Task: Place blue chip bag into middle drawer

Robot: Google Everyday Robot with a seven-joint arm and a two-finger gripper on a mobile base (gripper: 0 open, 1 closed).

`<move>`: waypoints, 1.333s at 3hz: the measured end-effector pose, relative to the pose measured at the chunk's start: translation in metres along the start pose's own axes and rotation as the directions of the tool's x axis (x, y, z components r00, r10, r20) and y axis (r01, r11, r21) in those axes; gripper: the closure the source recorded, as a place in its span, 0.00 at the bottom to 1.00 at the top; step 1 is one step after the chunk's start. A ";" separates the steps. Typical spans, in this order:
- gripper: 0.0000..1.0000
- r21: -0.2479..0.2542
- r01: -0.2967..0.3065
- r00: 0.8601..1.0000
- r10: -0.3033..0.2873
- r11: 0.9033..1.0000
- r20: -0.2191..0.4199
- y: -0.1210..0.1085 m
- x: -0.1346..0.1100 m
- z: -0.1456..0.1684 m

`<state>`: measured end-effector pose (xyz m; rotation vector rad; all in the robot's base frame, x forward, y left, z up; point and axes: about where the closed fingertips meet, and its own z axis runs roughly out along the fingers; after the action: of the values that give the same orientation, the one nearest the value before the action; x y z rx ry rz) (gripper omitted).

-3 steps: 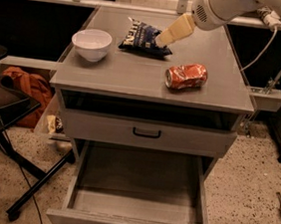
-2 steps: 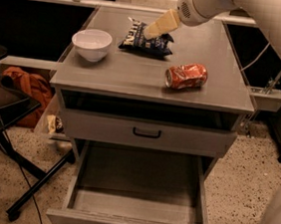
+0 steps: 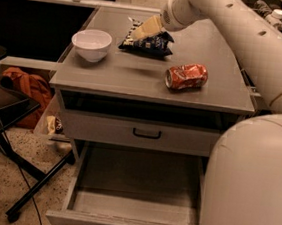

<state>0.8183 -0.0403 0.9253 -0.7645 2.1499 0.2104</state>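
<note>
Camera view: the gripper [image 3: 146,28] is coming down above the blue chip bag [image 3: 153,43] near the counter's [image 3: 134,76] back edge; it has no grip yet. Below, the middle drawer [image 3: 136,204] stands open.

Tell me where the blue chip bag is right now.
In the camera view, the blue chip bag lies at the back of the cabinet top, right of the white bowl, behind the red can, with the claw at its left end.

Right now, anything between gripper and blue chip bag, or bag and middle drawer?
Nothing visible. The gripper is right over the blue chip bag; the middle drawer stands open below; red can and white bowl lie aside.
</note>
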 end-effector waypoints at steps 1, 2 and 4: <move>0.00 0.026 -0.033 0.999 0.032 0.999 0.024 -0.010 -0.005 0.025; 0.00 0.026 -0.033 0.999 0.033 0.999 0.024 -0.010 -0.005 0.026; 0.00 0.034 -0.068 0.998 0.068 0.997 0.004 -0.005 0.007 0.064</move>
<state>0.8596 -0.0225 0.8792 -0.6718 2.1731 0.2098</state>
